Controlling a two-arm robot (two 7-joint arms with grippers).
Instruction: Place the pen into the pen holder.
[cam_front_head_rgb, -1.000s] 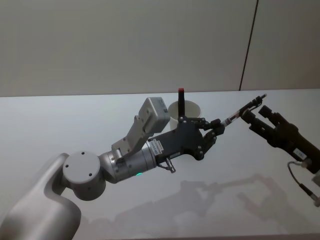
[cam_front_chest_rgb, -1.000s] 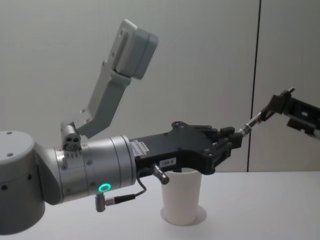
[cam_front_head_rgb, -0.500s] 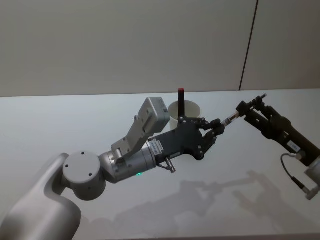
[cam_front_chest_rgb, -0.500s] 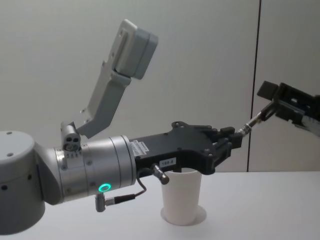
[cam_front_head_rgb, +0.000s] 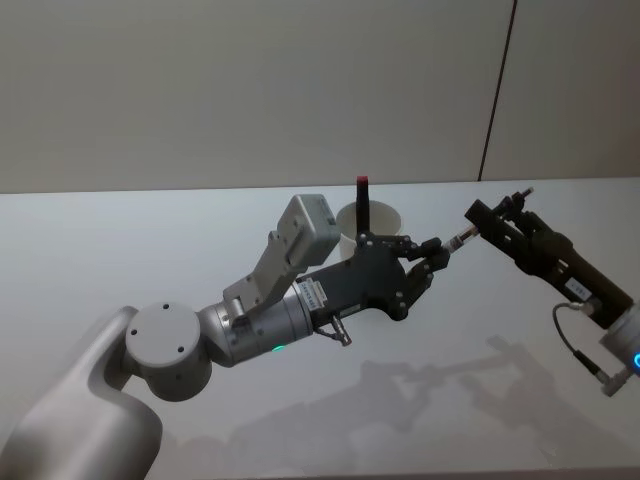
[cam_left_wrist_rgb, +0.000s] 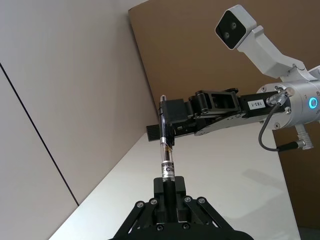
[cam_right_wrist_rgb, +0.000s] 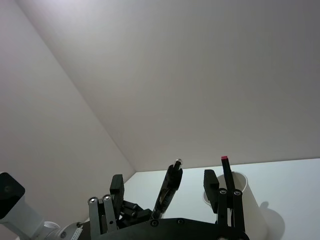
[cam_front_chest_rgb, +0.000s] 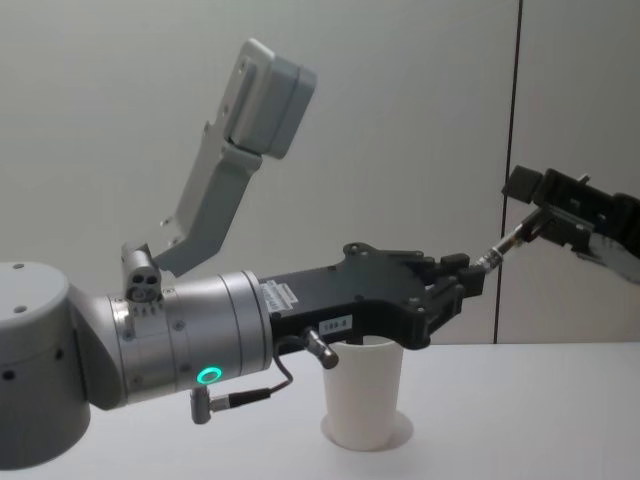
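White cup (cam_front_chest_rgb: 365, 392) half hidden behind my left pincer (cam_front_head_rgb: 437, 255), pinching one pen (cam_left_wrist_rgb: 165, 150) end; right pincer (cam_front_head_rgb: 487, 222) spread around the other end.

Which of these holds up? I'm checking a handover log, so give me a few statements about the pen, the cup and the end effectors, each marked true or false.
1. The left end effector grips one end of the pen. True.
2. The pen stands in the paper cup. False: it is held in the air, outside the cup.
3. The right end effector has its fingers open, with the pen's other end between them. True.
4. The cup lies on its side. False: it stands upright on the table.
5. A red-tipped stick stands in the cup. True.
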